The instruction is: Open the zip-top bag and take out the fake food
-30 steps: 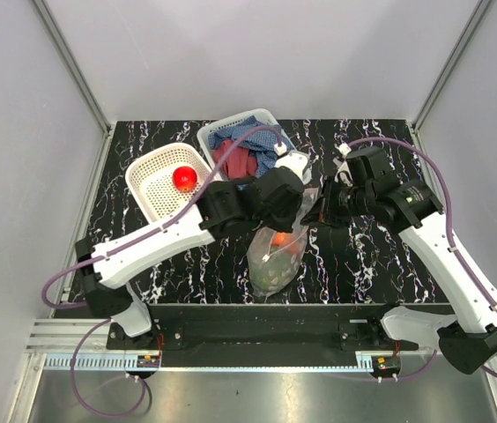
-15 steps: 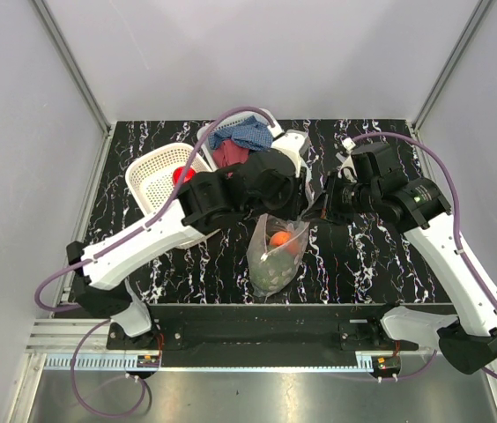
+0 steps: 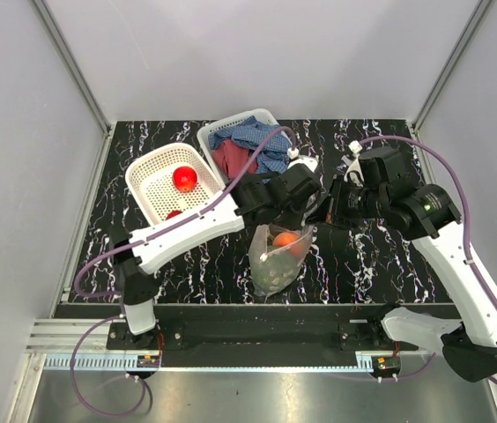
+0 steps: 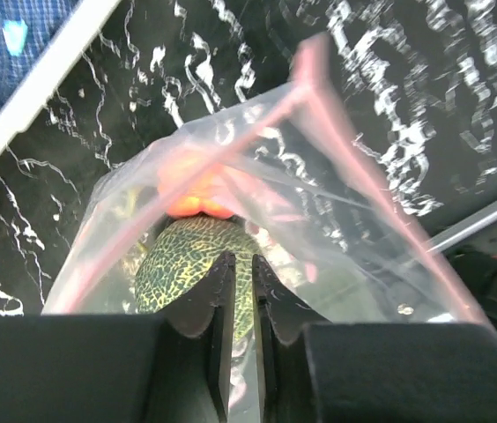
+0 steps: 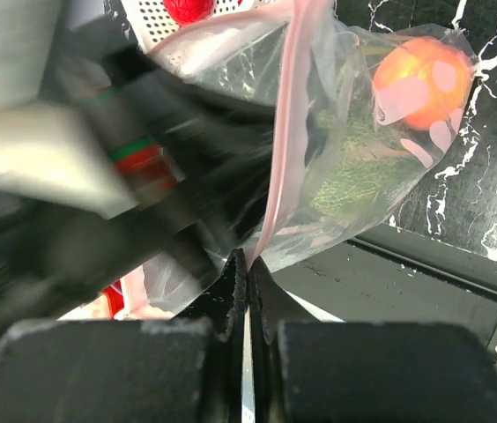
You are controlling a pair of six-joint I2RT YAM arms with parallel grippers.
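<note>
The zip-top bag stands on the black marbled table with its pink-rimmed mouth pulled open. Inside are an orange-peach fruit and a green netted piece. The fruit also shows in the left wrist view and the right wrist view. My left gripper is shut at the back of the bag's mouth, holding nothing. My right gripper is shut on the bag's pink rim. A red fruit lies in the left white basket.
A second white basket at the back holds blue and red cloths. Another bit of red shows by the left basket's near edge, beside my left forearm. Grey walls close in the table on three sides.
My left arm swung up over the left basket and then back off it, its gripper ending at the bag's mouth. The bag's mouth now stands wider. My right gripper kept its hold.
</note>
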